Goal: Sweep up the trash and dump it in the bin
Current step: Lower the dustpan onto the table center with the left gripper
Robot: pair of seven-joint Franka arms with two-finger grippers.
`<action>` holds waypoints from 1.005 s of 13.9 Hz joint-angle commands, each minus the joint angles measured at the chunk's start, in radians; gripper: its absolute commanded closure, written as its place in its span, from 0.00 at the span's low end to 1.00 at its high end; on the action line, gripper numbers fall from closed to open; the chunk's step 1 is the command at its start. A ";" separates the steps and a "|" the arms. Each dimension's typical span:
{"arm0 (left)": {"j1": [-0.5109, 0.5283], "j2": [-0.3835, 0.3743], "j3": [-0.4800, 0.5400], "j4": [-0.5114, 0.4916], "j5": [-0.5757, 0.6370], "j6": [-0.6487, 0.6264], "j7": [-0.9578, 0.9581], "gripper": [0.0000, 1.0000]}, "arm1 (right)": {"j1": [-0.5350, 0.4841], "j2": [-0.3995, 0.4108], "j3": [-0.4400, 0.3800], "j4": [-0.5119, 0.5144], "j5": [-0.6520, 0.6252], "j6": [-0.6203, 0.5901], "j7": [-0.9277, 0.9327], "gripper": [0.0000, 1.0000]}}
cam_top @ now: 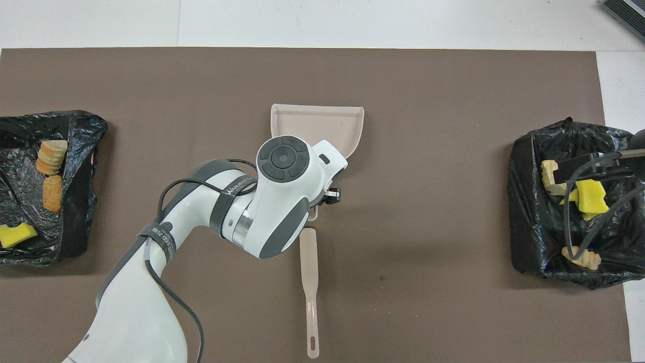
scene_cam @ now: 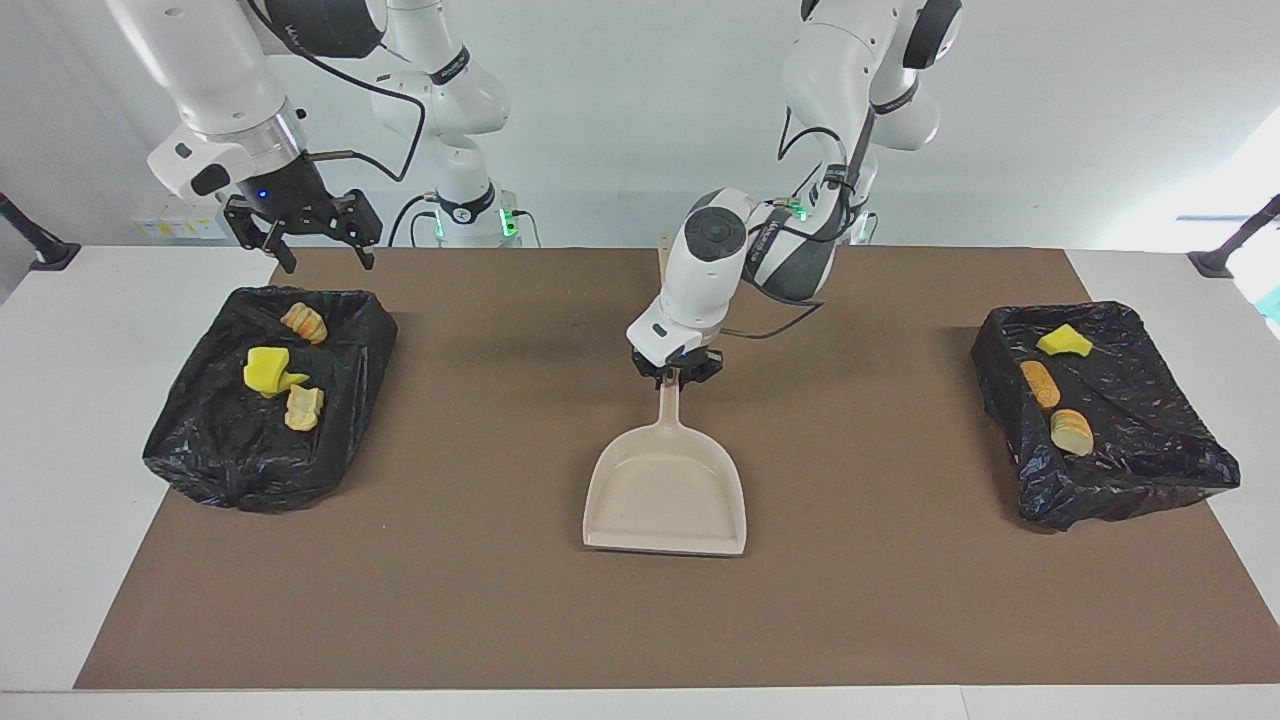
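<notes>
Brown mat (scene_cam: 480,600): matte sheet covering most of the desk, nothing loose on it that I can spot except the brush thing.
White desk (scene_cam: 60,400): bare strips stick out past the mat at both ends and along the edge farthest from the robots.
Room: plain pale wall at the robots' end, with a black stand foot (scene_cam: 40,245) at each corner of the desk up there.
Left claw (scene_cam: 679,376): pinched tight on the tip of the dustpan handle, around the middle of the mat.
Dustpan (scene_cam: 665,495): beige plastic, looks empty, mouth pointing away from the robots; can't tell if it's sitting flat on the mat or just off it.
Brush thing (cam_top: 309,282): flat beige paddle lying loose on the mat, nearer to the robots than the dustpan and roughly in line with its handle.
Right claw (scene_cam: 318,250): fingers spread wide, gripping nothing, hanging over the middle of the bin at its own end; that arm is just waiting.
Bin at the right arm's end (scene_cam: 200,460): black bag liner, holds trash (scene_cam: 268,370), one yellow-green scrap and two tan lumps.
Bin at the left arm's end (scene_cam: 1150,470): same black liner, more trash (scene_cam: 1071,430) inside, one yellow-green scrap and two orange-tan lumps.
</notes>
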State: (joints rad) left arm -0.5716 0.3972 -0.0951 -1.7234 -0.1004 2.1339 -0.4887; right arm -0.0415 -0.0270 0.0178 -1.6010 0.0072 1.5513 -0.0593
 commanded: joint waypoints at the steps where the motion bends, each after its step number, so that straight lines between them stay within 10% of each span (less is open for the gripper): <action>1: 0.013 -0.001 0.000 -0.010 -0.016 0.031 0.019 1.00 | -0.001 -0.017 0.004 -0.017 0.002 0.001 0.021 0.00; 5: 0.015 0.002 0.000 -0.002 -0.019 0.034 0.003 1.00 | -0.001 -0.017 0.002 -0.017 0.002 0.001 0.021 0.00; 7: 0.009 0.002 0.000 -0.004 -0.036 0.049 -0.017 0.57 | -0.001 -0.017 0.004 -0.017 0.002 0.001 0.021 0.00; 11: -0.002 0.002 0.000 -0.007 -0.035 0.043 -0.039 0.48 | -0.001 -0.017 0.004 -0.017 0.002 0.001 0.021 0.00; 14: 0.012 -0.032 0.008 -0.002 -0.035 -0.029 -0.039 0.12 | -0.001 -0.017 0.004 -0.017 0.002 0.001 0.021 0.00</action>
State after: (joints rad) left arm -0.5614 0.4012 -0.1029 -1.7211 -0.1206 2.1564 -0.5179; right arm -0.0415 -0.0270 0.0178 -1.6010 0.0072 1.5513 -0.0593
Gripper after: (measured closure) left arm 0.348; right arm 0.000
